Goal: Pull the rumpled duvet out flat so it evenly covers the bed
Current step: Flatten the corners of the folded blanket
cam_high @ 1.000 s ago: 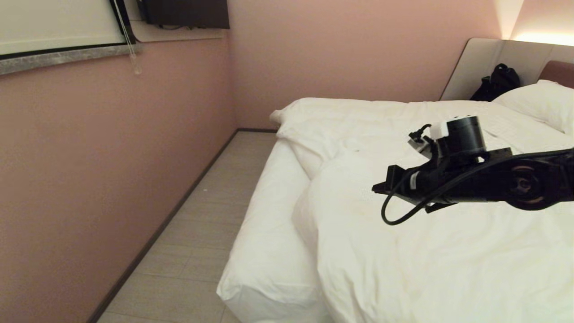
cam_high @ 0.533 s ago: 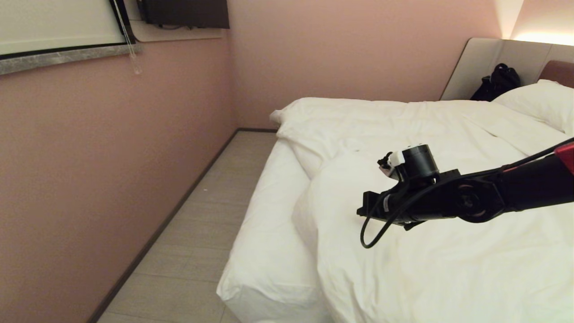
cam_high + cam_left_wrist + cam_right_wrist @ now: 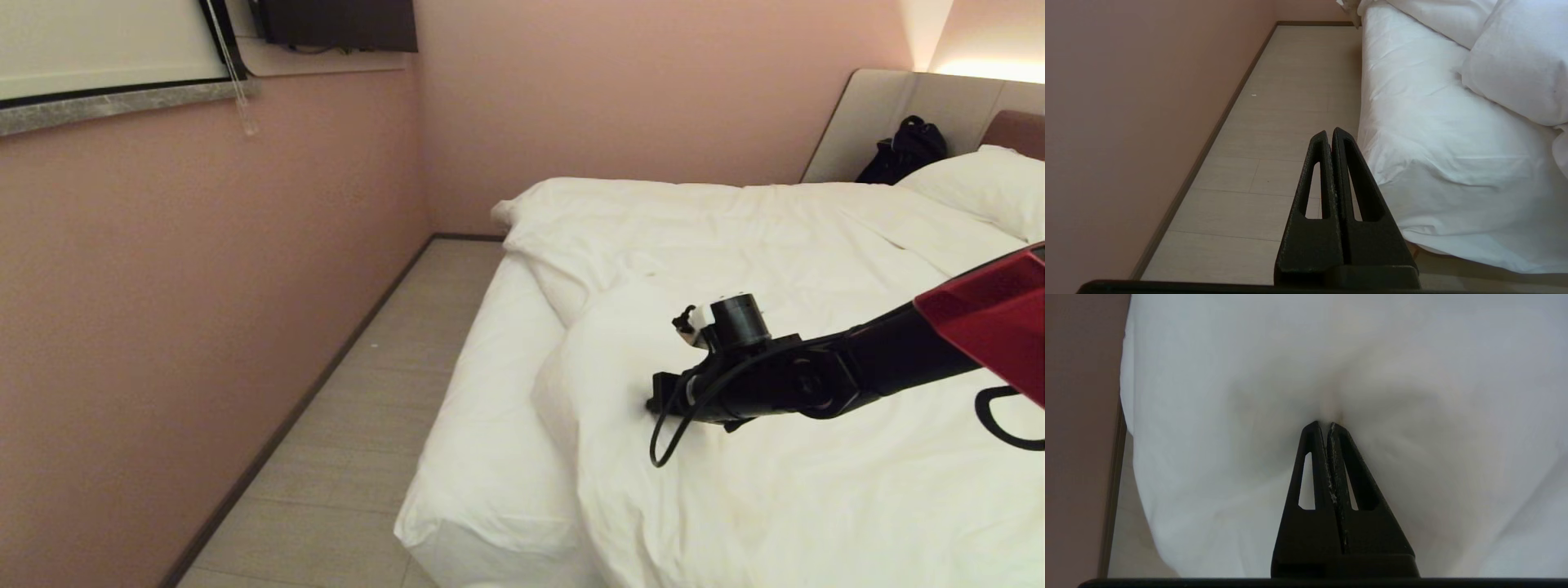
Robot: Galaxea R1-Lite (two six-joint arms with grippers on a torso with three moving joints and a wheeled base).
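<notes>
Our right end effector (image 3: 653, 402), clenched with nothing between its fingers, presses its tips into the rumpled duvet (image 3: 775, 269) at centre frame; the duvet lies bunched across the bed (image 3: 490, 408).

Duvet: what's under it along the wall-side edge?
Where the duvet is folded back, a strip of sheeted mattress shows, running down to the near corner. Everything further under the duvet is covered.
</notes>
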